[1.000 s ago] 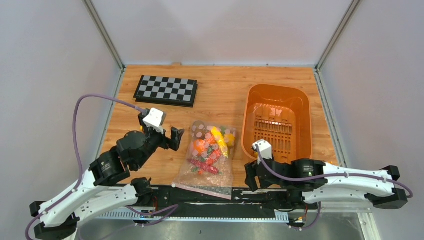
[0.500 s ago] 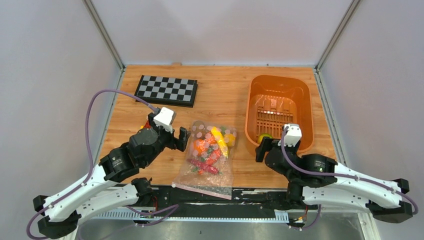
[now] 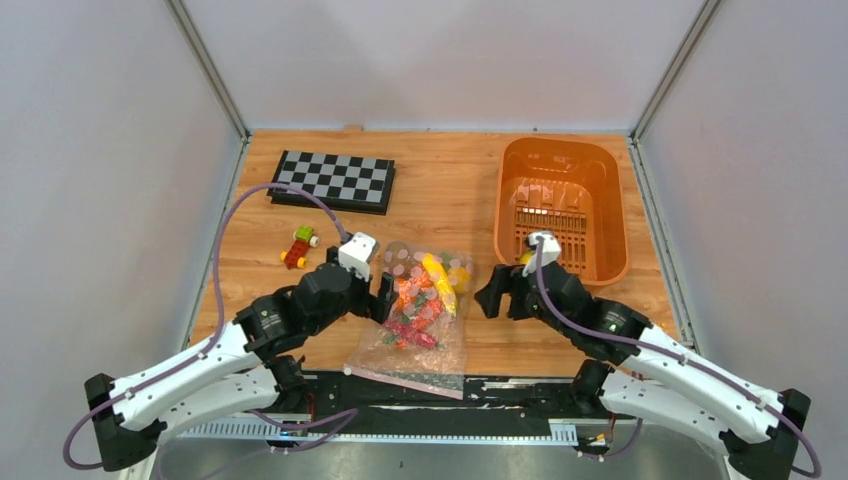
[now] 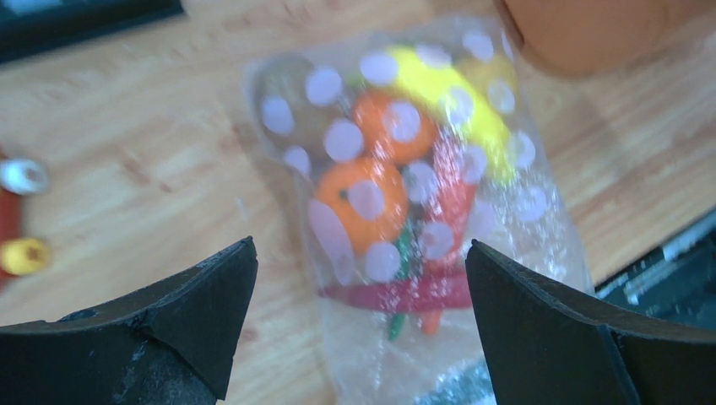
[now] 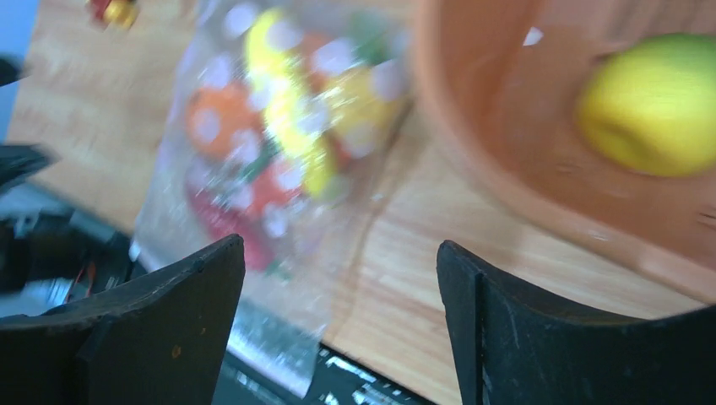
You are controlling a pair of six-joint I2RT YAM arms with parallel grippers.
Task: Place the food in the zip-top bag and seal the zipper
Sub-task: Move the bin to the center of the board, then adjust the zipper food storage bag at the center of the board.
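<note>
Arms inward since 1 s ago; left gripper (image 4: 360, 278), right gripper (image 5: 339, 249) spread, empty, flanking clear dotted plastic zip-top bag (image 3: 400, 345), contents blurred.

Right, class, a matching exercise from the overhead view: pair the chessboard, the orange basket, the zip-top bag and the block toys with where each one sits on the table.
Things:
1. chessboard
2. orange basket
3. zip-top bag
4. block toys

Places:
A. near edge, middle
B. far left
C. right side
D. left side, mid-depth

Pairs: 1-B, 2-C, 3-A, 4-D.
</note>
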